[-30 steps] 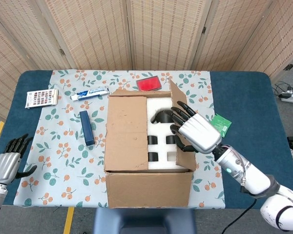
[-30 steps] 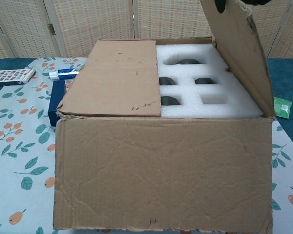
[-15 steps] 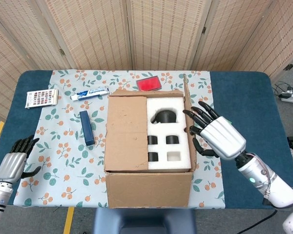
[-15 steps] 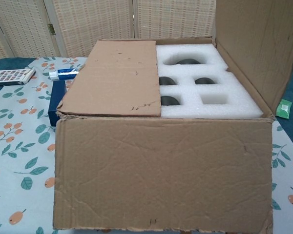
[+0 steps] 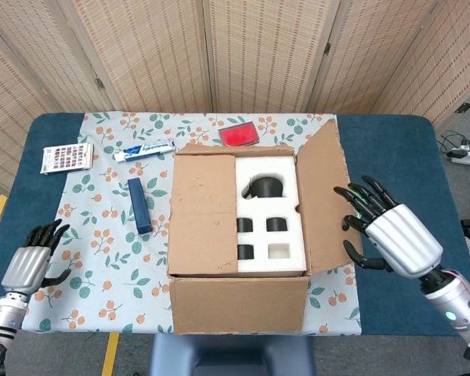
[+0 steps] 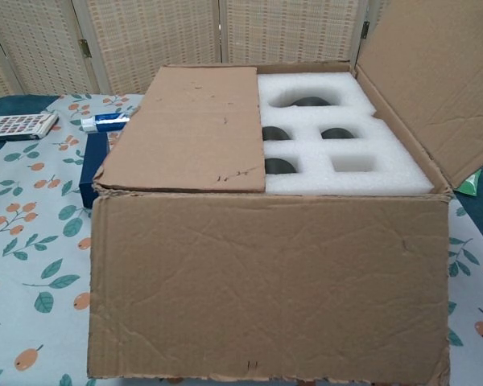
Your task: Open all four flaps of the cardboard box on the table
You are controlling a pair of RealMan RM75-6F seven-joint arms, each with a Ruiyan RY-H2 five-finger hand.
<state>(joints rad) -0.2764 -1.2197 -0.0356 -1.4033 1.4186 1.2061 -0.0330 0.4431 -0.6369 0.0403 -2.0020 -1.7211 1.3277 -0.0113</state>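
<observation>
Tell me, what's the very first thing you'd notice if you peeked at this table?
The big cardboard box in the middle of the table grabs the eye: its right flap leans open while the left flap lies flat over the top. Inside sits white foam with dark round things tucked in its pockets. Next you'd spot the shiny right robot hand, fingers spread, beside the open flap.

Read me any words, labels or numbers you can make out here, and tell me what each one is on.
None can be read.
Tube: blue and white print, too blurred.
Card: grid of small coloured marks, too small.
Green packet: mostly hidden by the flap, no print legible.
Box, red case, blue bar: no visible text.
</observation>
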